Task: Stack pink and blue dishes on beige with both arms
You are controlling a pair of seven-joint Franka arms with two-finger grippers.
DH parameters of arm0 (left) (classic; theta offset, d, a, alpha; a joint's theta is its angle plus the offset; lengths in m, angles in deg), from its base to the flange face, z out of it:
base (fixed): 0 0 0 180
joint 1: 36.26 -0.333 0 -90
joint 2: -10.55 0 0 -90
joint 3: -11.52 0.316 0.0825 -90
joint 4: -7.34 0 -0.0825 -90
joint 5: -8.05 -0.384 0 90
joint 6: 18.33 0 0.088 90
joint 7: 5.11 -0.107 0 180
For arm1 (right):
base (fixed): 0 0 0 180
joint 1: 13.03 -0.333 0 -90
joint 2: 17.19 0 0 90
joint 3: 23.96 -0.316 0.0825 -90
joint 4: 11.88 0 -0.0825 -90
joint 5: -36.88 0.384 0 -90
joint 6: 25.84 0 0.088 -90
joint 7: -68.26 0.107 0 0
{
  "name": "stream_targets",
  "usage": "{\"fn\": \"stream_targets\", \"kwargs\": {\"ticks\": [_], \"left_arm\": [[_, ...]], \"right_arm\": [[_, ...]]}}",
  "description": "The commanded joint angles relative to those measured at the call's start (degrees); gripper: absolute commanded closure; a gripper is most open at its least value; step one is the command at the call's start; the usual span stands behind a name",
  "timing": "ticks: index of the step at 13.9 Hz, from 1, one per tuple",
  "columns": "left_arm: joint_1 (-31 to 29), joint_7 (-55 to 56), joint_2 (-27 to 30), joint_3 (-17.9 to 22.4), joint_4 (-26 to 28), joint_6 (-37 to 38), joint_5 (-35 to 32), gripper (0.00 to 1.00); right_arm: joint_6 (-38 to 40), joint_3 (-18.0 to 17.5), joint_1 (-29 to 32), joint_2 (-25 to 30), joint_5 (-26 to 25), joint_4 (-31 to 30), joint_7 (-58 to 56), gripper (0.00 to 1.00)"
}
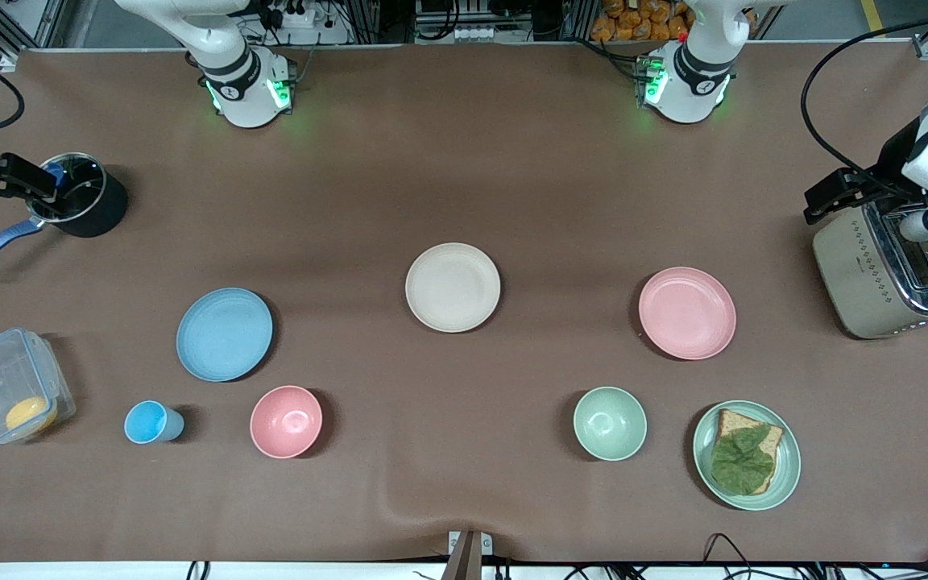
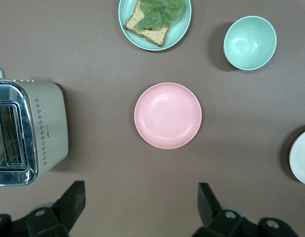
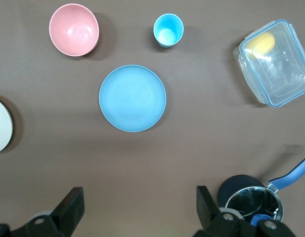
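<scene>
The round matte cream-beige plate (image 1: 453,287) lies flat mid-table, between the pale pink plate (image 1: 687,312) and light blue plate (image 1: 224,333); being round, none has a long axis. Left gripper (image 2: 140,210) and right gripper (image 3: 139,210) hover spread, empty.

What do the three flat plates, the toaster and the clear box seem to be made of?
The pink plate, blue plate and beige plate look like matte plastic or a fibre composite: even pastel colour, soft dull sheen. The toaster seems metal: cream-painted sides, mirror-bright top. The clear box looks like transparent plastic with blue rim clips.
</scene>
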Motion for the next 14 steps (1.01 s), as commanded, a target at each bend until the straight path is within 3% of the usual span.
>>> {"fn": "stream_targets", "kwargs": {"ticks": [1,7,11,14], "left_arm": [[-0.07,-1.36,-0.28,0.10,-1.16,1.37,0.65,0.00],[-0.77,-1.36,-3.26,0.19,0.15,1.02,0.30,0.00],[-3.14,-1.19,-3.71,0.28,11.03,-8.53,0.03,0.00],[-3.67,-1.36,-3.54,0.19,18.85,-17.14,-2.15,0.00]], "right_arm": [[1.16,-0.87,1.13,-0.76,-0.56,1.70,0.24,0.00],[1.16,-0.87,1.22,-0.76,-0.56,1.70,0.33,0.00],[0.81,-0.78,1.66,-3.30,-0.21,1.78,0.59,0.00],[0.81,-0.95,0.00,-9.00,-0.20,1.96,0.25,0.00]]}}
